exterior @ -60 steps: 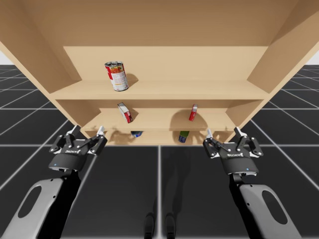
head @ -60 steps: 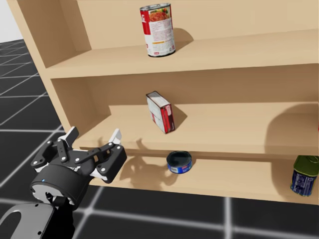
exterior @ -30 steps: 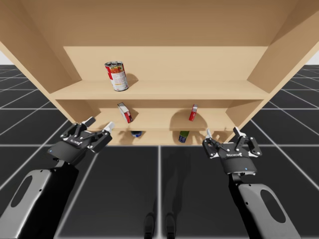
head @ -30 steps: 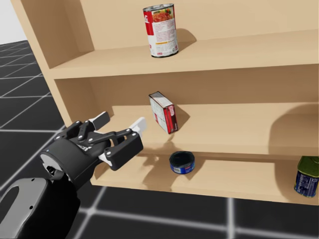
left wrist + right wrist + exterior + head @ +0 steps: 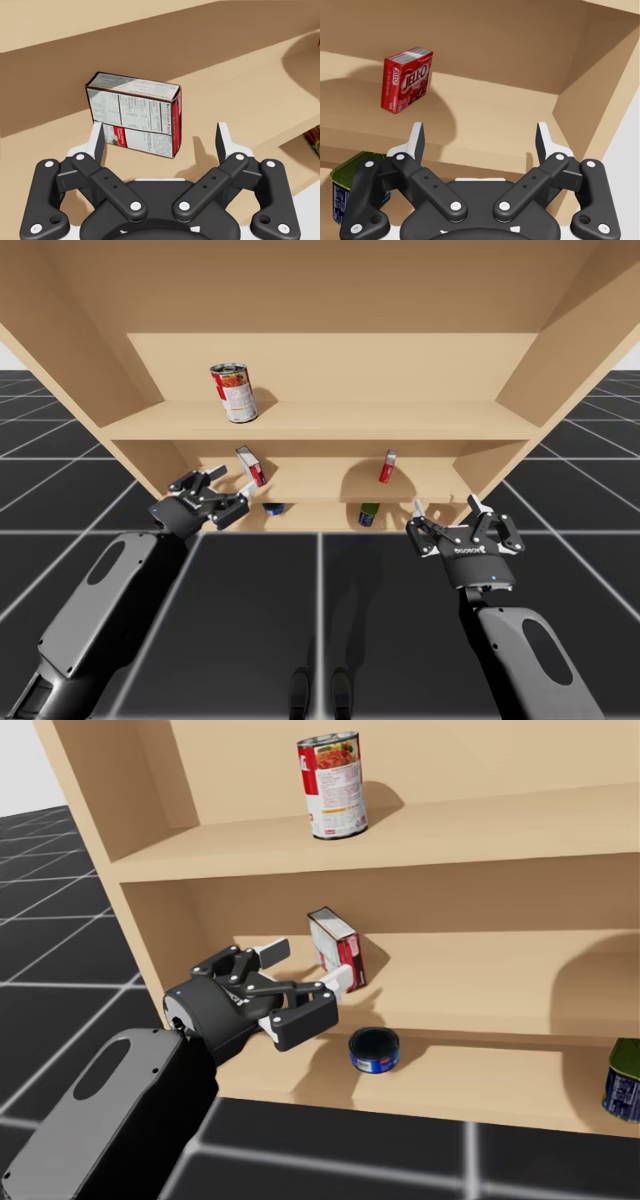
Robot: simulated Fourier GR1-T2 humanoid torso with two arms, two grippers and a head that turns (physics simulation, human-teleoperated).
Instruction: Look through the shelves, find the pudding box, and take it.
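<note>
As my left tool (image 5: 161, 132) gapes empty, the pudding box (image 5: 132, 115) stands just ahead

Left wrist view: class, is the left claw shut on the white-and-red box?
No: the left claw stands open, its fingers apart, with the white-and-red box on the shelf ahead of them.

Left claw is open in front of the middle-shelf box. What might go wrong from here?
1. The white-red box sits off-centre in the left claw, with one finger lined up with its edge. Pushing in may shove or tip it.
2. A red box stands further along the same shelf, so this may be the wrong one.
</note>
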